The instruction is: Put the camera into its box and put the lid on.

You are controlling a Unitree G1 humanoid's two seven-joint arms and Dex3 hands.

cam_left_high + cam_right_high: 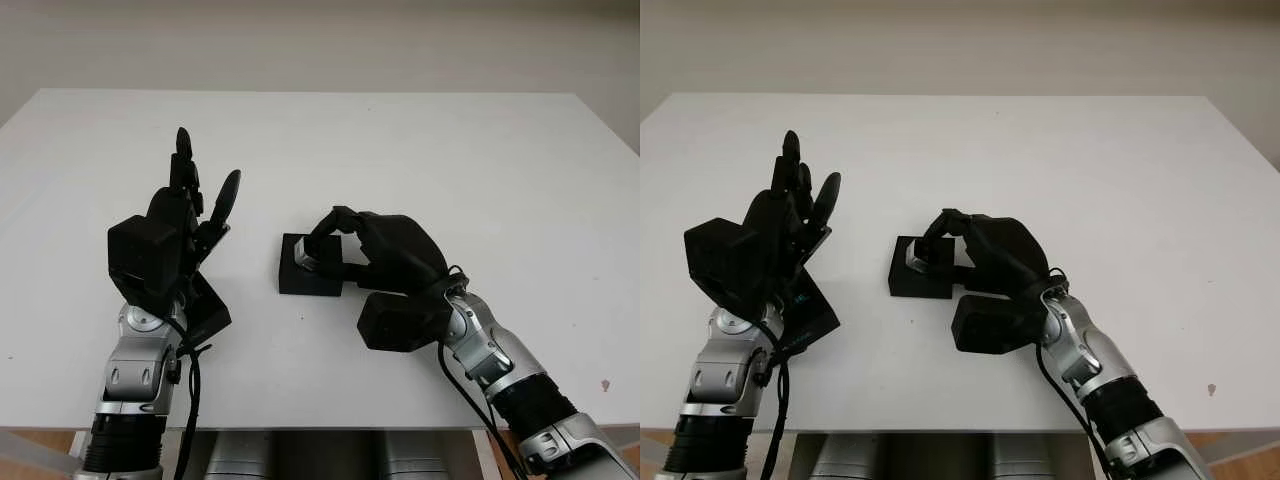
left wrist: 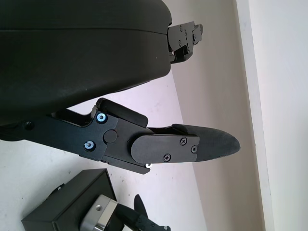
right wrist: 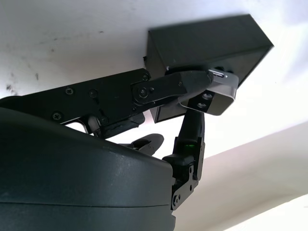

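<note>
Right robot hand (image 1: 335,240) grips camera (image 3: 217,96) (half-hidden)

The white table (image 1: 420,140) lies bare across its whole far half and along its right side, giving open passage there. Near the middle stands the black box (image 1: 300,275), with the right hand (image 1: 385,250) closed on the silver camera (image 1: 312,256) right over it, blocking approach from the right. The open left hand (image 1: 185,225) is raised to the left, leaving a bare gap between it and the box.
</note>
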